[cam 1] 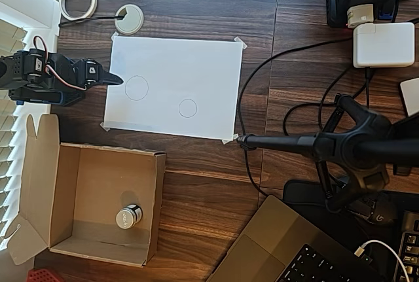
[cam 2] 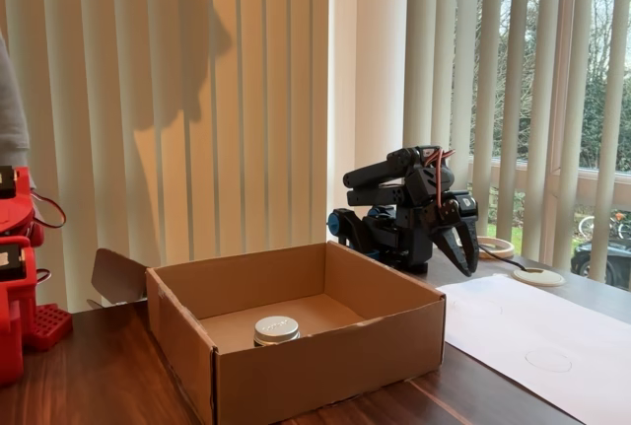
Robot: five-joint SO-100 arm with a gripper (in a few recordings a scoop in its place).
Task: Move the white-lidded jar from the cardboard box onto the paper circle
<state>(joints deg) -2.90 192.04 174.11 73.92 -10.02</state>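
Observation:
The white-lidded jar [cam 1: 129, 216] [cam 2: 276, 330] stands upright on the floor of the open cardboard box [cam 1: 72, 164] [cam 2: 325, 366], near its front right corner in the overhead view. A white sheet [cam 1: 196, 66] [cam 2: 552, 331] is taped to the table, with two pencilled circles on it. The smaller one is the paper circle [cam 1: 188, 108], and the larger circle [cam 1: 136, 88] lies to its left. My black gripper [cam 1: 116, 80] [cam 2: 465, 255] is shut on nothing. In the overhead view it sits at the sheet's left edge, just left of the larger circle and well above the box.
A tape roll [cam 1: 78, 0] and a white grommet [cam 1: 128, 18] lie at the table's back left. A black camera stand [cam 1: 347, 144], cables, a white charger [cam 1: 383, 44] and a laptop [cam 1: 275, 249] crowd the right side. Blinds line the left and back.

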